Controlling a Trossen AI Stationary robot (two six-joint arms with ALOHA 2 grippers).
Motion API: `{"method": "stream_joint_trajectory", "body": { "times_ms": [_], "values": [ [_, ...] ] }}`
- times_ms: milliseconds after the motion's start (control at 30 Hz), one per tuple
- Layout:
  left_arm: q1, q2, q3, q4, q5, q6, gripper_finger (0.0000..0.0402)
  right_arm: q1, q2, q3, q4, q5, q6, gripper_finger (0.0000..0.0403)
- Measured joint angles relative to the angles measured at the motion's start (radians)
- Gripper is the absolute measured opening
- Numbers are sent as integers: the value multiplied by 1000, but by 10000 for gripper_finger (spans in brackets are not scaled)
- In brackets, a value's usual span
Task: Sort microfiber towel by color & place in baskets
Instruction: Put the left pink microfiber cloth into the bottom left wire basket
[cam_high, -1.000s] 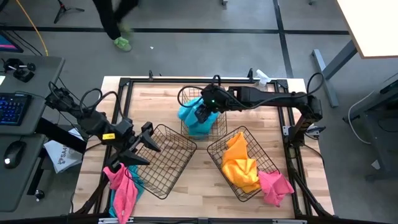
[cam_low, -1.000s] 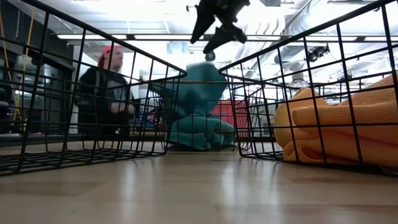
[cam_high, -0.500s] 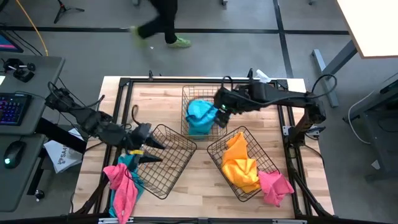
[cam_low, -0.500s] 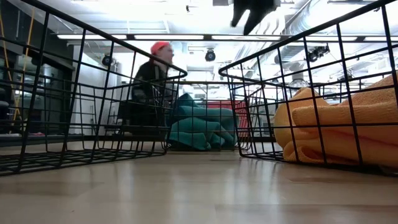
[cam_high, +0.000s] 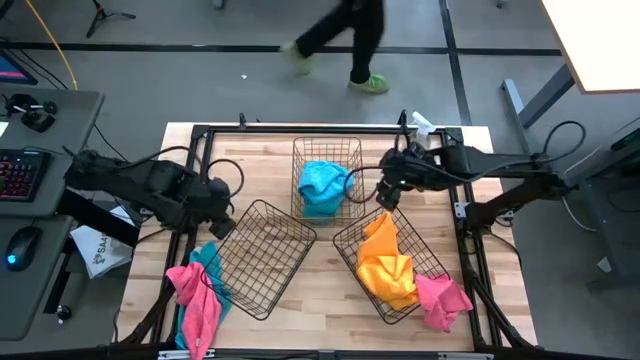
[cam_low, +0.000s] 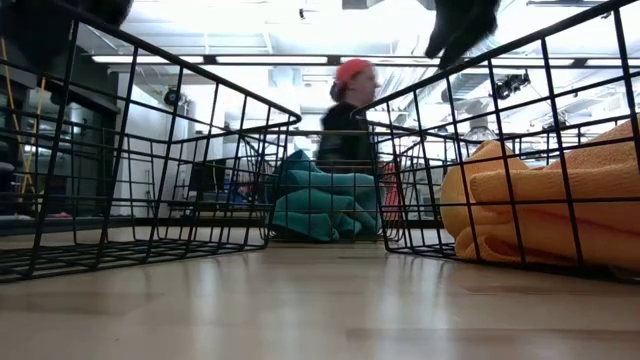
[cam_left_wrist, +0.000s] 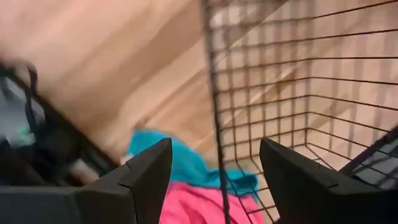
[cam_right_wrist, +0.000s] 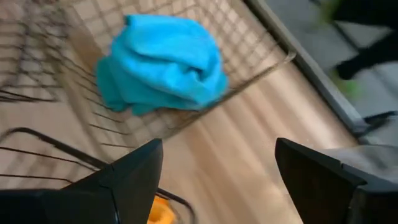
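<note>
The right hand (cam_high: 385, 192) is hanging open and empty beside the back basket (cam_high: 326, 150), its blue towel (cam_high: 322, 185) sorted; the part-open left hand (cam_high: 215, 200) is hovering behind the unsorted pink towel (cam_high: 197, 300).

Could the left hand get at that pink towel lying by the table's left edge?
Probably yes. The left hand is part open in the air behind the pink towel, which lies outside the empty basket with nothing over it.

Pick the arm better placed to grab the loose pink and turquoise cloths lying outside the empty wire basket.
Left. The part-open left gripper hovers behind the pink cloth and turquoise cloth, beside the empty basket. The right gripper is across the table.
</note>
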Motion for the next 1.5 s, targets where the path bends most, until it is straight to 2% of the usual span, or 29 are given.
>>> {"method": "stream_joint_trajectory", "body": {
  "times_ms": [100, 233, 467, 567, 667, 800, 900, 1200, 1367, 1500],
  "values": [
    [49, -21, -87, 9, 57, -49, 229, -12, -70, -112, 110, -74, 23, 307],
    [90, -32, -185, -7, 87, -72, 229, -13, -116, -192, 150, -132, 73, 307],
    [154, -9, -330, 5, 185, 41, 229, -10, -122, -202, 216, -151, 103, 307],
    [192, 2, -342, -7, 191, 98, 229, -10, -122, -202, 276, -151, 103, 307],
    [222, -1, -332, 1, 246, 236, 226, -10, -122, -202, 333, -151, 103, 307],
    [230, -17, -315, -4, 376, 498, 211, -10, -122, -202, 373, -151, 103, 307],
    [215, -19, -312, 16, 410, 604, 196, -10, -121, -202, 373, -151, 107, 307],
    [68, 13, -312, -31, 438, 693, 141, -10, -121, -202, 374, -155, 168, 307],
    [-39, -19, -299, -82, 563, 627, 120, -10, -121, -202, 374, -155, 174, 307],
    [-109, -52, -266, -65, 586, 489, 118, -10, -121, -202, 375, -155, 175, 307]
  ]
}}
